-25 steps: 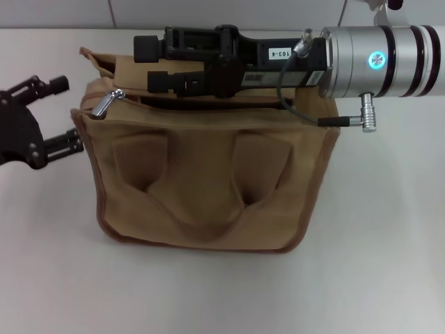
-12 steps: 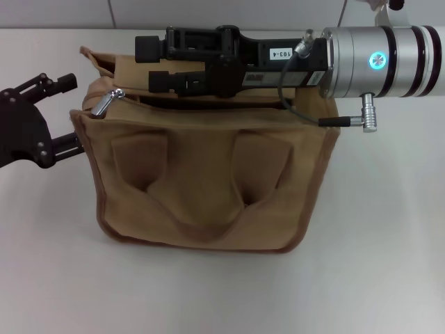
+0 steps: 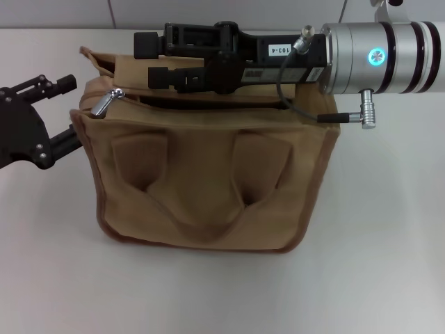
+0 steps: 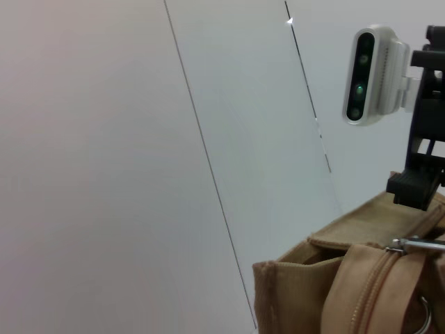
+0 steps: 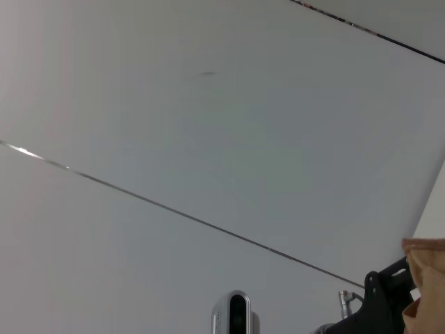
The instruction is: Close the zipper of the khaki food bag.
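Observation:
The khaki food bag (image 3: 208, 174) stands on the white table, one loop handle lying flat against the near side. The zipper's silver slider and pull tab (image 3: 106, 102) sit at the bag's left end, and also show in the left wrist view (image 4: 411, 245). A dark gap runs along the bag's top right of the slider. My right gripper (image 3: 151, 60) reaches in from the right over the bag's top, open and empty, just behind and right of the slider. My left gripper (image 3: 64, 111) is open beside the bag's left end, near the slider.
The white table (image 3: 375, 264) surrounds the bag, and a tiled wall (image 3: 69, 14) stands behind it. The right arm's silver body (image 3: 382, 59) and its cable (image 3: 299, 104) hang over the bag's right end.
My left gripper has moved a little right, closer to the bag's left end. My right gripper is still just above the bag's top. The slider has not moved.

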{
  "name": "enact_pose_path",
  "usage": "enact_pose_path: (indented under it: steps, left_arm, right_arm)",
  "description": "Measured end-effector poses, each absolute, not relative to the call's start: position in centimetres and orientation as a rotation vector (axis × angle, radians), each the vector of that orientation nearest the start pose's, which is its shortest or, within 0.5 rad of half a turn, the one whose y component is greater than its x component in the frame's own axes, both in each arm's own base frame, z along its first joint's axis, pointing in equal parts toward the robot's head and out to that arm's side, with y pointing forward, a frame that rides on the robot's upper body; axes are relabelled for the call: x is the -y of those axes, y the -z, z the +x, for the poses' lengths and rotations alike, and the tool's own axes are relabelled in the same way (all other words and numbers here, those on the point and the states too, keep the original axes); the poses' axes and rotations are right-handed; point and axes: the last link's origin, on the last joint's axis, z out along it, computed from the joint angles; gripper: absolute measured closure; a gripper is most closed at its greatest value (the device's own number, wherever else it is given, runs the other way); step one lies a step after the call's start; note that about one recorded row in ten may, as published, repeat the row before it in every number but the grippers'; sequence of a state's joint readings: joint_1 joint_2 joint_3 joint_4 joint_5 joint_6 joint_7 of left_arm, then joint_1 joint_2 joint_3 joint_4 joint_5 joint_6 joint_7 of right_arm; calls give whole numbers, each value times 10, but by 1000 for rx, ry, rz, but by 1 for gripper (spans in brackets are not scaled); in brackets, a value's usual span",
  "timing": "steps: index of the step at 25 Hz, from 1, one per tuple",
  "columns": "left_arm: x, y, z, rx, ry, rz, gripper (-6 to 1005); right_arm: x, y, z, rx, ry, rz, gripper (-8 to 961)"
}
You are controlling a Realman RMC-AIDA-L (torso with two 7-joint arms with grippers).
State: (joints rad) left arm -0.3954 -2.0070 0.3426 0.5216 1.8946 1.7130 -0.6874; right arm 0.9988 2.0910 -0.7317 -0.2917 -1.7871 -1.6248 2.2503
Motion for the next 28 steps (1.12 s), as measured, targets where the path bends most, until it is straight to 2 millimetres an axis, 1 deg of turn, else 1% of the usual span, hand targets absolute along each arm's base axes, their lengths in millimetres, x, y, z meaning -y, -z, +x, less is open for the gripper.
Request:
enact_pose_path:
  steps: [1, 4, 9, 14, 19, 25, 28]
  left_arm:
    - [-290, -59, -317, 16, 759, -2319, 234]
    - [-288, -58, -317, 5, 762, -2314, 419]
    - [-284, -57, -315, -34, 772, -2302, 656]
    - [-283, -57, -314, -56, 783, -2275, 854]
    - [-280, -61, -312, -82, 814, -2228, 913]
    - [-274, -65, -309, -109, 862, -2196, 983]
    - [-271, -67, -307, -125, 892, -2180, 983]
  right_arm:
    - [-371, 50, 92, -1824, -1144, -2850, 143]
    - [-371, 51, 92, -1824, -1141, -2852, 143]
    - [-370, 52, 91, -1826, -1113, -2867, 143]
    - [-370, 53, 89, -1821, -1089, -2885, 143]
    - [-370, 55, 84, -1807, -1057, -2913, 143]
    - [-369, 63, 79, -1819, -969, -2939, 143]
    - [-369, 69, 75, -1824, -930, -2948, 143]
